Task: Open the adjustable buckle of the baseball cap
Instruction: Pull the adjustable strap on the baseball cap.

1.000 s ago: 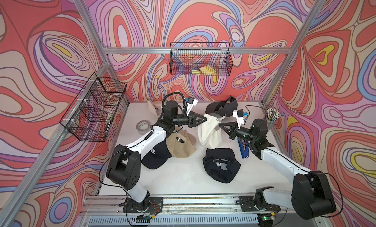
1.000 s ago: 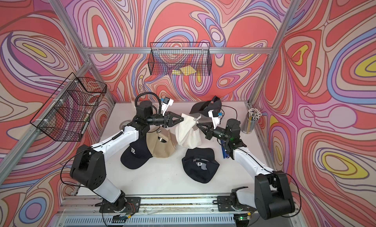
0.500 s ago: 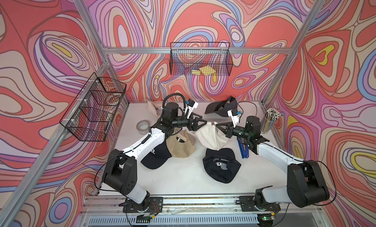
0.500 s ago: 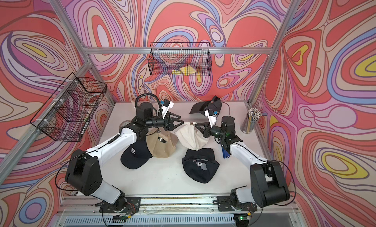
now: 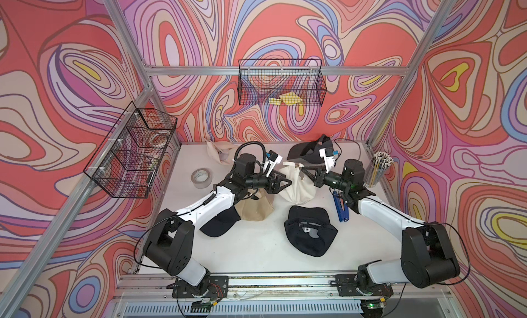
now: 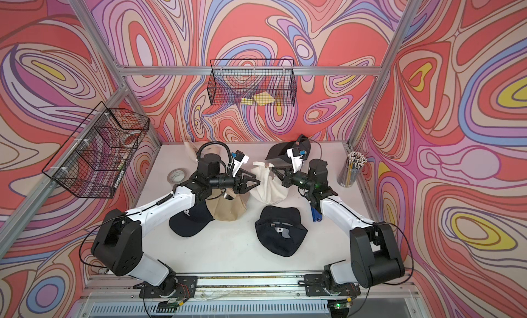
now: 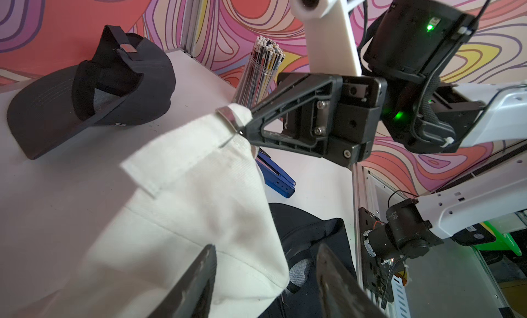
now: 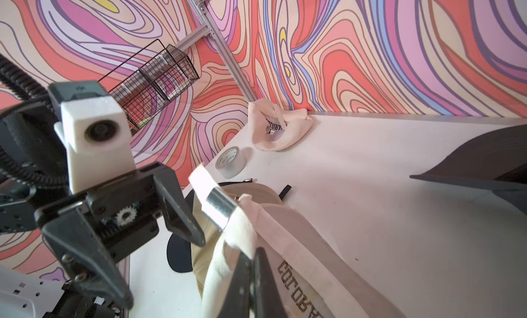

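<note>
The cream baseball cap [image 5: 296,188] [image 6: 268,191] hangs low over the table between both arms. Its silver metal buckle [image 8: 218,208] [image 7: 228,116] sits on the back strap, and the strap's free end [image 8: 199,176] sticks out past it. My right gripper [image 8: 251,256] [image 5: 302,168] is shut on the strap fabric right beside the buckle. My left gripper [image 7: 265,273] [image 5: 287,182] stands open close to the cap's crown. Nothing is pinched between its fingers [image 7: 199,279].
A tan cap and a navy cap lie under the left arm and another navy cap [image 5: 309,231] in front. At the back are a dark grey cap [image 5: 306,154] and a pale pink cap [image 5: 219,151]. Tape roll [image 5: 202,176], blue stapler [image 5: 340,208], pencil cup [image 5: 377,168], wire baskets [image 5: 131,154].
My left gripper has let go of the cap, opened and drawn back a little. The right gripper has moved a little over the table with the cap, which hangs about as high as before.
</note>
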Motion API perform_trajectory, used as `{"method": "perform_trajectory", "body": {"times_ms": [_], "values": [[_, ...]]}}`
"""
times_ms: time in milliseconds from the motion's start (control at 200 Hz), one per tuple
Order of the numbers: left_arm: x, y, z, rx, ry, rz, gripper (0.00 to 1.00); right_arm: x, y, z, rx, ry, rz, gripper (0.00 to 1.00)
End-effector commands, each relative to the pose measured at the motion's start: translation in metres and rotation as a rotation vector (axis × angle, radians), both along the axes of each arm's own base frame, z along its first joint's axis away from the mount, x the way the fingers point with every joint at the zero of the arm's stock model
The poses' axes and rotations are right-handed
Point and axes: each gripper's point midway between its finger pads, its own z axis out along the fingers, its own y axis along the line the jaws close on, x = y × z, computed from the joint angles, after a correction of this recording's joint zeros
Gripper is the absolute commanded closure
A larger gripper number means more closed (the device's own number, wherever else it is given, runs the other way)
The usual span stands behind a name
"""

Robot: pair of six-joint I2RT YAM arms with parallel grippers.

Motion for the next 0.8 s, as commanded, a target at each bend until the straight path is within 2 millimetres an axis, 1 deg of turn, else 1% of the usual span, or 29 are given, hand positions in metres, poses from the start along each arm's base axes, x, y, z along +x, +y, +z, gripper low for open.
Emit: {"method": "perform_trajectory", "body": {"times_ms": [0, 70, 190, 351, 606, 671, 796], "values": [[-0.001, 0.000, 0.025, -0.025, -0.102, 0.043, 0.37, 0.005, 0.009, 0.017, 0.020, -0.040, -0.006, 1.00], [0.004, -0.001, 0.024, -0.005, -0.121, 0.079, 0.36, 0.003, 0.017, 0.017, 0.021, -0.043, 0.010, 1.00], [0.017, 0.000, 0.025, 0.010, -0.138, 0.150, 0.40, 0.000, 0.030, 0.018, 0.042, -0.037, 0.036, 1.00], [0.035, 0.014, 0.027, 0.047, -0.169, 0.280, 0.43, -0.002, 0.039, 0.021, 0.064, -0.038, 0.050, 1.00], [0.044, 0.031, 0.018, 0.115, -0.212, 0.383, 0.43, -0.002, 0.042, 0.028, 0.076, -0.048, 0.054, 1.00], [0.044, 0.030, 0.018, 0.113, -0.220, 0.380, 0.43, -0.003, 0.045, 0.028, 0.079, -0.046, 0.061, 1.00], [0.043, 0.023, 0.021, 0.075, -0.215, 0.349, 0.41, -0.005, 0.051, 0.028, 0.081, -0.041, 0.075, 1.00]]}}
